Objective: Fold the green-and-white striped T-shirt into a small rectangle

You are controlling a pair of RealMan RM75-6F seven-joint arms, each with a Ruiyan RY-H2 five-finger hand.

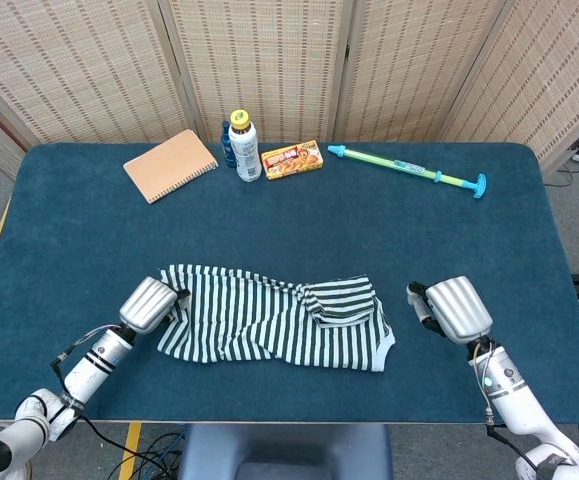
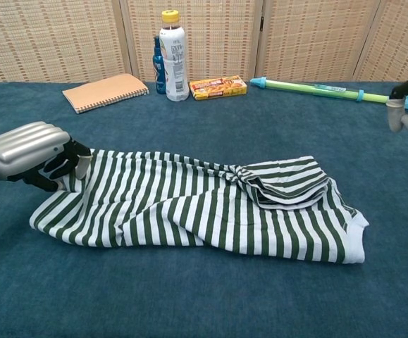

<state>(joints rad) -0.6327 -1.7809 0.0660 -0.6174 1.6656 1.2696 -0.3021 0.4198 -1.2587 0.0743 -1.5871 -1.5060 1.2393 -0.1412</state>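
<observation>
The striped T-shirt (image 1: pixel 274 322) lies flat near the front edge of the blue table (image 1: pixel 89 240), already doubled into a long band with a sleeve bunched in a loose hump toward its right end. It looks like thin, light, limp cloth that will sag and slide over itself, so it probably needs lifting by a hem or corner rather than by the middle. The left hand (image 2: pixel 31 153) sits at the shirt's left end with its fingers curled down onto the edge of the cloth; it appears to pinch that edge, which looks like a sensible grip point for carrying the end across. The right hand (image 1: pixel 452 309) is held above the table just beside the shirt's right end, apart from it; its fingers are hidden beneath its back, so I cannot tell whether they are spread or curled.
</observation>
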